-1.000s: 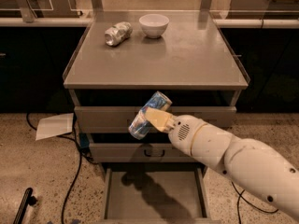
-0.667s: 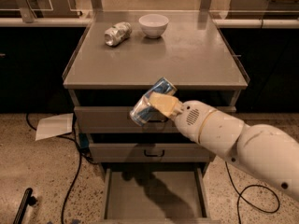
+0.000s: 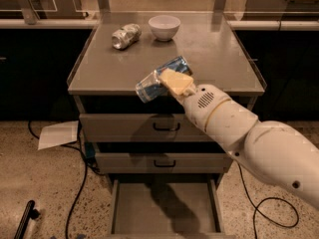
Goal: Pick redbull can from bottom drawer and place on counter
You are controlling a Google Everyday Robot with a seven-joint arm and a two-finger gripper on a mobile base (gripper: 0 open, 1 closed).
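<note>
Grey counter (image 3: 219,49) lies just beyond and beneath the gripper (image 3: 169,79), whose fingers clamp the redbull can (image 3: 149,87) above its front edge, long axis tilted low-left to high-right, the open bottom drawer (image 3: 194,205) well below.

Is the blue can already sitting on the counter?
No, the tool holds the redbull can tilted in the air over the counter.

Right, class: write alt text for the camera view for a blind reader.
The gripper holds the redbull can tilted above the front edge of the counter. Farther back on it lie a dented silver can and a white bowl; the bottom drawer stands open.
</note>
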